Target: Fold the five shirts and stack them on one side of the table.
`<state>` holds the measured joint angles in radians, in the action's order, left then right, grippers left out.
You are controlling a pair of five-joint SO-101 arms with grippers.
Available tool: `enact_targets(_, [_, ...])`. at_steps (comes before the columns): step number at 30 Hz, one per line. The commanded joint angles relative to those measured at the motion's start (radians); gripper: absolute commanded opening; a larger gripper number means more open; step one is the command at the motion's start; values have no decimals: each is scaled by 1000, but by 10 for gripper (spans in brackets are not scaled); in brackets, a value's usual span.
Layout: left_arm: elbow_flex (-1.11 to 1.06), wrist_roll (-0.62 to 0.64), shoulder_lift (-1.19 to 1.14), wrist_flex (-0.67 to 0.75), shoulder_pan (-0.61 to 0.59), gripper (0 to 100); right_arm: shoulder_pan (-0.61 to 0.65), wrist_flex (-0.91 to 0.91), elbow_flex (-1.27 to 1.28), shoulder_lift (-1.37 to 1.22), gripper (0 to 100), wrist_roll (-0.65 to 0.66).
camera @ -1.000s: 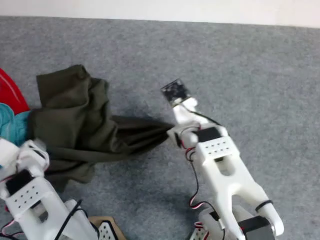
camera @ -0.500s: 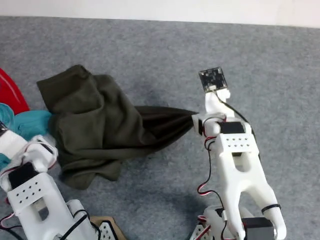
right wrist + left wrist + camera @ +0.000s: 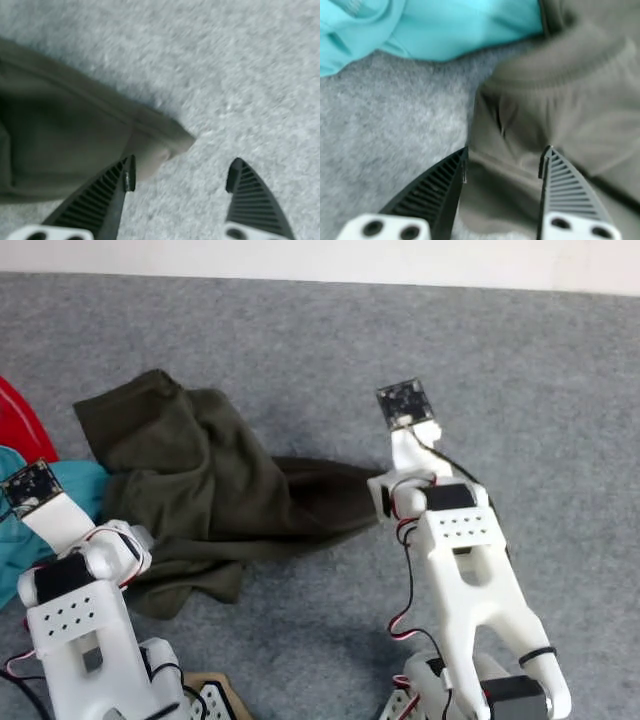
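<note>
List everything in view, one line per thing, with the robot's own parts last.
olive shirt: one, dark olive, crumpled on the table between the two arms, one end stretched toward the right arm
teal shirt: one, teal, at the table's left edge, next to the olive shirt
red cloth: one, red, at the left edge, beyond the teal shirt
tan piece: one, tan, at the near edge by the left arm's base; too little shows to identify it
table: one, grey, textured
left hand: one, black fingers, open, over the olive shirt's near edge
right hand: one, black fingers, open, at the tip of the shirt's stretched end
</note>
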<state>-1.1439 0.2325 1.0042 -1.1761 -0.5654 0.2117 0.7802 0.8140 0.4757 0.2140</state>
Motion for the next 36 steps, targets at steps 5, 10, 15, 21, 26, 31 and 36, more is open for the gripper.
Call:
enact_targets(5, [81,-180,22,-180,21,246,27,120,-35,249,299,-9])
enact_targets(10, [85,-290,22,-259,15,242,71,122,51,321,299,-9])
enact_targets(15, [88,-304,22,-261,-38,242,71,84,65,321,299,-9])
enact_targets(21, [-31,-385,19,-195,-35,242,71,81,56,275,263,-9])
enact_targets(26, [-186,-396,21,-43,-33,242,71,54,53,186,209,-9])
enact_targets(31, [-232,-396,21,11,-28,242,71,30,48,150,207,-9])
enact_targets(36, [-277,-390,21,75,104,210,68,35,28,139,206,-9])
